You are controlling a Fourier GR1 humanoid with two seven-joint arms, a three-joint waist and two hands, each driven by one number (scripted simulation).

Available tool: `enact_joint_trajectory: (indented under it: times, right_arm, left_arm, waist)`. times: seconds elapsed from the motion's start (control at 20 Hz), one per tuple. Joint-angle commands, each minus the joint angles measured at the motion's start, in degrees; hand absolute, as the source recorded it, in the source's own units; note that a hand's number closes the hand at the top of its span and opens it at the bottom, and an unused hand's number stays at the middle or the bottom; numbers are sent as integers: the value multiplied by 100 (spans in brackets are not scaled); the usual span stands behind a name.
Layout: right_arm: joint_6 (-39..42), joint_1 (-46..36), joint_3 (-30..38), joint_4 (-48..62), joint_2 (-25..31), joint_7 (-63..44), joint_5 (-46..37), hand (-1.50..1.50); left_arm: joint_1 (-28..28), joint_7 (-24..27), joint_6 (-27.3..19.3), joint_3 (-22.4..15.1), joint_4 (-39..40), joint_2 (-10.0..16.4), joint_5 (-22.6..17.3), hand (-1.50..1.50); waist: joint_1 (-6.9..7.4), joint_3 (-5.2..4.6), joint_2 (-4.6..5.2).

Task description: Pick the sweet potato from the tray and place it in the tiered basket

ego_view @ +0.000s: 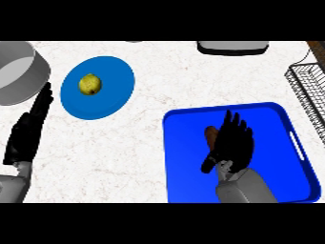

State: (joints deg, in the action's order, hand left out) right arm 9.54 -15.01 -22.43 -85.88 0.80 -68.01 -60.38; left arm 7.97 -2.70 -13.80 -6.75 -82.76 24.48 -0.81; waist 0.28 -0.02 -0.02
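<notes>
A white, faintly veined counter fills the view.

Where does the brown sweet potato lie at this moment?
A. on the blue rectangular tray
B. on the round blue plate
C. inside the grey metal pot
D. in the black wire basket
A: the brown sweet potato lies on the blue rectangular tray, partly covered by the black right hand.
</notes>
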Motion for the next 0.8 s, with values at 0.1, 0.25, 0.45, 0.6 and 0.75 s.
enact_joint_trajectory:
  times: [0.1,0.25,0.45,0.6,0.75]
  right_arm:
    - [-160,-157,-221,350,-76,-1141,200,-150]
    - [-32,-124,307,576,-77,-612,229,-150]
    - [-324,-397,226,1038,-77,-607,423,-150]
    - [-454,-393,263,1193,-77,-604,662,-150]
    - [-121,-165,135,1529,-77,44,1018,150]
  left_arm:
    - [67,20,96,111,86,-87,51,0]
    - [155,-321,61,38,-49,-119,202,0]
    - [237,-221,255,239,-18,-93,120,0]
    - [73,-288,295,311,-288,-36,135,0]
    - [250,101,251,335,347,-193,276,0]
  waist:
    - [7,1,4]
    - [-11,3,-1]
    - [6,2,9]
    - [18,3,2]
    - [-16,1,15]
